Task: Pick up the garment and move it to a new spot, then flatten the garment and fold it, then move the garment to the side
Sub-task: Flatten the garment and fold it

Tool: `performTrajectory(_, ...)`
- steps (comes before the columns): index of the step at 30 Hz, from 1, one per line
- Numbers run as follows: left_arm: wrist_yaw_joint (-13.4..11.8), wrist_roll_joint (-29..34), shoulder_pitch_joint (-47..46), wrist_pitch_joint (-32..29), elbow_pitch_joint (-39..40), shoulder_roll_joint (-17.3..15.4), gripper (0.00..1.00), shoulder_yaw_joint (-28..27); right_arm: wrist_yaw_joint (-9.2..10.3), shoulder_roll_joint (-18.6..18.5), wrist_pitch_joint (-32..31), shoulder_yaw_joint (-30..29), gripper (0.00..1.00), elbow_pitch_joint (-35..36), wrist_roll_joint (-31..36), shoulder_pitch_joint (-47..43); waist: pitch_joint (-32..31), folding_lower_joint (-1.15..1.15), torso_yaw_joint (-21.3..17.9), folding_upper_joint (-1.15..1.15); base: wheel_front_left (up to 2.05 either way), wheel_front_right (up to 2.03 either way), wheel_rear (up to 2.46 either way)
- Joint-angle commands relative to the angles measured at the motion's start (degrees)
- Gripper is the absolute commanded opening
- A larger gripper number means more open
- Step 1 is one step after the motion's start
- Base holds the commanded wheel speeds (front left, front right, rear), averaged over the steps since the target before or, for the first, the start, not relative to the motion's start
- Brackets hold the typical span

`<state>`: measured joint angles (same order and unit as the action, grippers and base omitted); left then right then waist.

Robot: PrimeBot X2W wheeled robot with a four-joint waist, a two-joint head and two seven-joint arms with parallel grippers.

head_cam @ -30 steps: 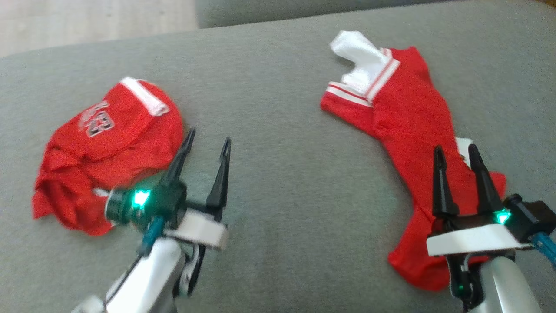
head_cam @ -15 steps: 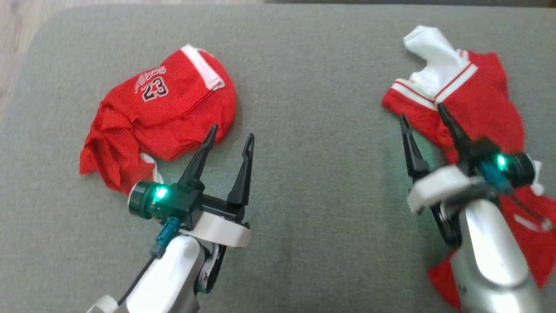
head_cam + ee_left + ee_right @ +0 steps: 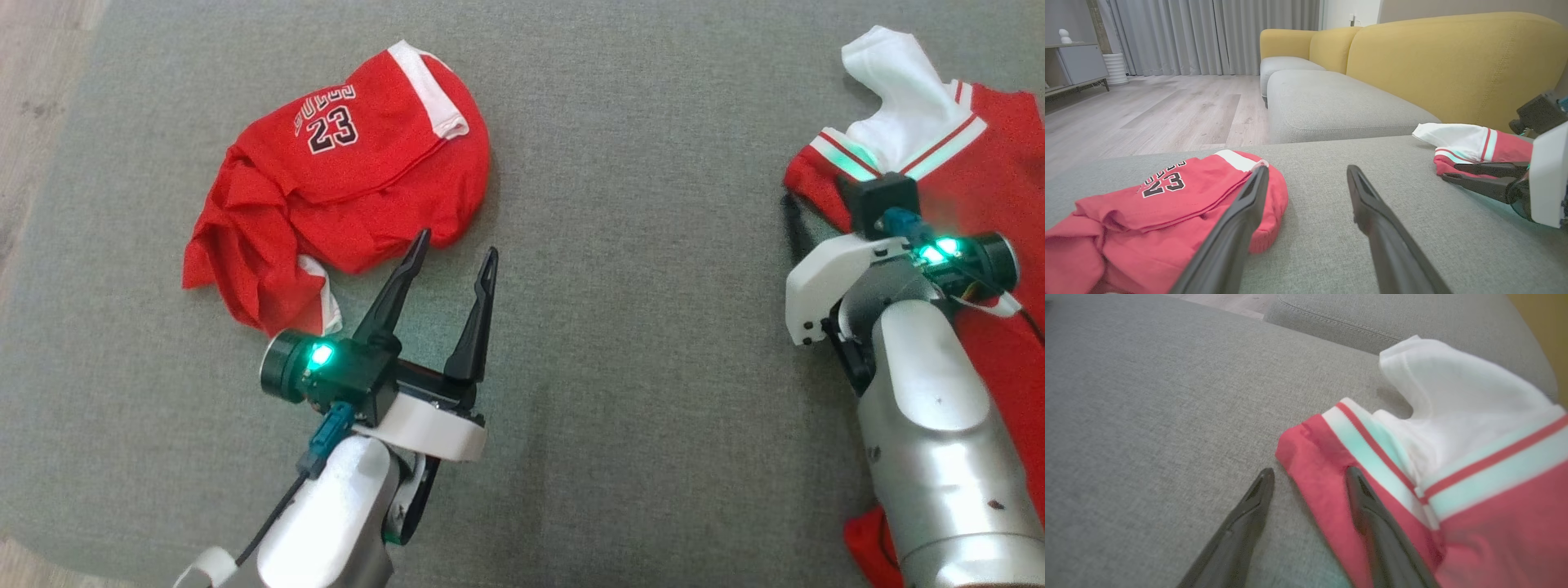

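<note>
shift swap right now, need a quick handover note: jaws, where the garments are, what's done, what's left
Left gripper: jaws open, holding nothing, beside the number 23 garment.
Right gripper: jaws apart, straddling the red hem corner of the striped garment, not clamped yet.
Both garments lie crumpled on the grey cushion, far apart.
Done: nothing yet, no garment lifted.
Left: grasp, lift, move, flatten, fold, set aside.
</note>
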<state>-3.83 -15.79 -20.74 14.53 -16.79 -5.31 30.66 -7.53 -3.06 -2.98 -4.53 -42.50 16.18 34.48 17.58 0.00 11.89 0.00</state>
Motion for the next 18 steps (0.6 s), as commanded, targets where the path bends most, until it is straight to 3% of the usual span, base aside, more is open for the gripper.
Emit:
performTrajectory(1, 0.16, 0.47, -1.59, 0.47, 1.45, -0.20, 1.00, -2.30, 0.04, 0.08, 0.41, 0.83, 0.00, 0.72, 0.37, 0.76, 0.03, 0.00, 0.01, 0.00, 0.00, 0.00, 0.00)
performTrajectory(6, 0.77, 1.51, -1.09, 0.47, 1.09, 0.23, 1.00, -3.76, 0.04, 0.15, 6.57, 3.16, 0.00, -2.72, -2.44, 2.26, -0.62, 0.00, -0.59, 0.00, 0.00, 0.00, 0.00)
performTrajectory(12, 1.28, 2.66, -0.01, 0.47, 0.77, 0.36, 1.00, -5.24, 0.04, 0.17, 12.37, 14.34, 0.00, -3.75, -12.77, 1.86, -2.47, 0.00, -2.53, 0.00, 0.00, 0.00, 0.00)
performTrajectory(18, 1.65, 3.40, 1.11, 0.47, 0.86, 0.58, 1.00, -6.50, 0.04, 0.17, 14.28, 29.35, 0.00, 1.89, -22.12, -0.33, -4.27, 0.00, -4.46, 0.00, 0.00, 0.00, 0.00)
